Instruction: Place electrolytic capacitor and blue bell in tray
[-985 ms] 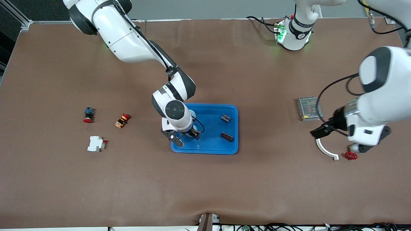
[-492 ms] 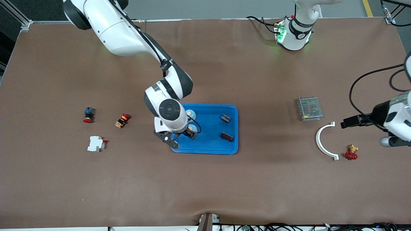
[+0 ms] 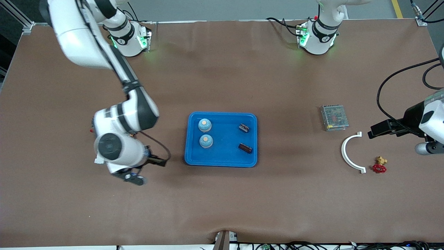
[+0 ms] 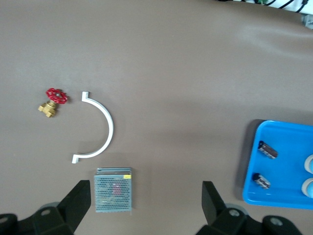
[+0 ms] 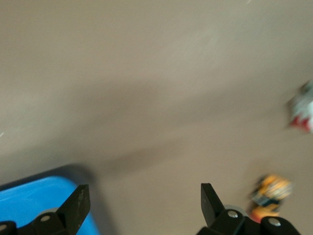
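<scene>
The blue tray (image 3: 222,160) lies mid-table. Two blue bells (image 3: 205,125) (image 3: 206,140) stand upright in it at the end toward the right arm. Two dark electrolytic capacitors (image 3: 244,128) (image 3: 245,148) lie at its other end. My right gripper (image 5: 143,193) hangs open and empty over bare table, just off the tray's corner (image 5: 39,205) toward the right arm's end. My left gripper (image 4: 145,191) is open and empty, high over the table beside the mesh box (image 4: 113,189). The left wrist view also shows the tray (image 4: 281,166) with both capacitors (image 4: 267,150).
Toward the left arm's end lie a metal mesh box (image 3: 334,117), a white curved piece (image 3: 348,156) and a red-handled brass valve (image 3: 379,166). An orange button (image 5: 271,193) and a white breaker (image 5: 303,110) lie near the right gripper; the right arm covers them in the front view.
The right arm has pulled out of the tray toward its own end of the table, leaving the second bell standing there. The left arm drew back toward its table end.
</scene>
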Tool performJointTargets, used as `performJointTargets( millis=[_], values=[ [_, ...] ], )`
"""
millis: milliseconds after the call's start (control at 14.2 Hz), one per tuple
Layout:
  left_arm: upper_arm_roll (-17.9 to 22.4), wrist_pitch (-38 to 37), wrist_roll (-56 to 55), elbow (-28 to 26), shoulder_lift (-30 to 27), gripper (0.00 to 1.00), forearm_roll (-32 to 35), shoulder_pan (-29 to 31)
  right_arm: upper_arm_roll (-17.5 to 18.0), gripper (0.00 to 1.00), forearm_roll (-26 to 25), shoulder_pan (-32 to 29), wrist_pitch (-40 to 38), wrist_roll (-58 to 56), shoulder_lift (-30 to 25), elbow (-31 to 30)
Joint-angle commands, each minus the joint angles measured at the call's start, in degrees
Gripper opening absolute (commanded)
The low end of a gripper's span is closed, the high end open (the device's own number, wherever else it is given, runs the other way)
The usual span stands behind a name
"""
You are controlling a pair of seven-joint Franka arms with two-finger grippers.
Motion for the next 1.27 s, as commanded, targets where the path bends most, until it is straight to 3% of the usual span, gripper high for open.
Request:
performJointTargets(
  millis=[0,211,422,774,915,1196],
  values=[
    [-1.59,0.48,-0.81,-2.03,-3.77,1.00,2.09,0.28,1.25,1.00,-0.19,-5.72,-0.87,-8.59,-1.59,-0.96],
    [-2.39,1.61,3.94,-7.65,-7.99,1.00,5.79,0.28,1.16,1.00,-0.28,-10.82,-3.41,-15.81,-1.76,-1.23],
    [-2.56,11.43,3.07,-19.94,-14.84,1.00,5.71,0.28,-0.59,1.00,-0.45,-12.85,-7.96,-22.12,-6.93,-1.32],
    [-2.48,11.03,1.83,-14.80,-12.58,1.00,5.44,0.54,-3.67,1.00,-0.45,-14.88,-10.96,-31.20,-14.57,-1.31],
    [-2.48,10.41,2.36,-14.26,-12.40,1.00,5.53,0.19,-4.38,1.00,-0.54,-14.53,-17.01,-32.09,-17.83,-1.05],
    [-2.48,10.41,2.27,-13.65,-11.78,1.00,5.44,0.28,-5.25,1.00,-0.28,-14.35,-20.20,-35.16,-23.37,-1.49]
  ],
)
